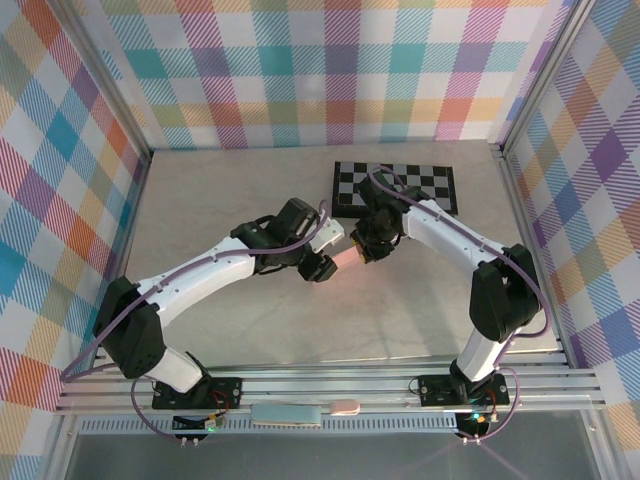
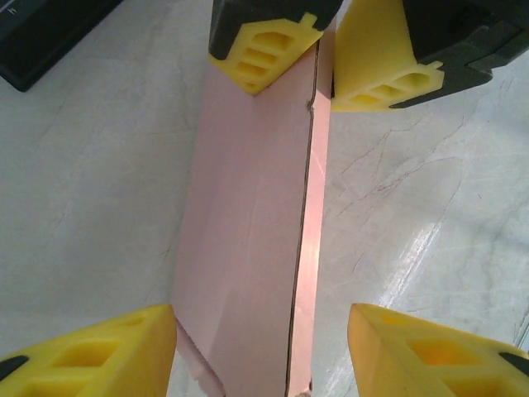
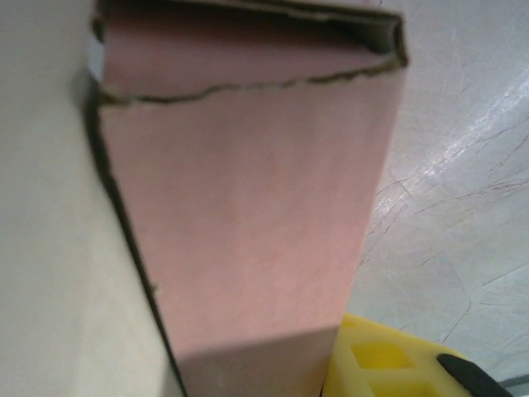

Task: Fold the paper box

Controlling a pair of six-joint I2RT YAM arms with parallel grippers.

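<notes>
Paper box [image 1: 346, 258]: pale pink, folded into a long narrow shape, held up above mid-desk [image 1: 230, 200] between both arms, near the chequered board [image 1: 400, 185]. Left wrist view: left gripper [image 2: 260, 351] has its fingers apart, straddling the box's near end, and right gripper [image 2: 324, 78] is clamped on the far-end wall. Right wrist view adds ragged cardboard edges and an open end. Top view is too small to show fold detail.

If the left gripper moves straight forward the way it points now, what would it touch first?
Most likely the paper box, which lies between the open jaws of the left gripper and would slide deeper in. Past it, the right gripper pinches the box's far end.
</notes>
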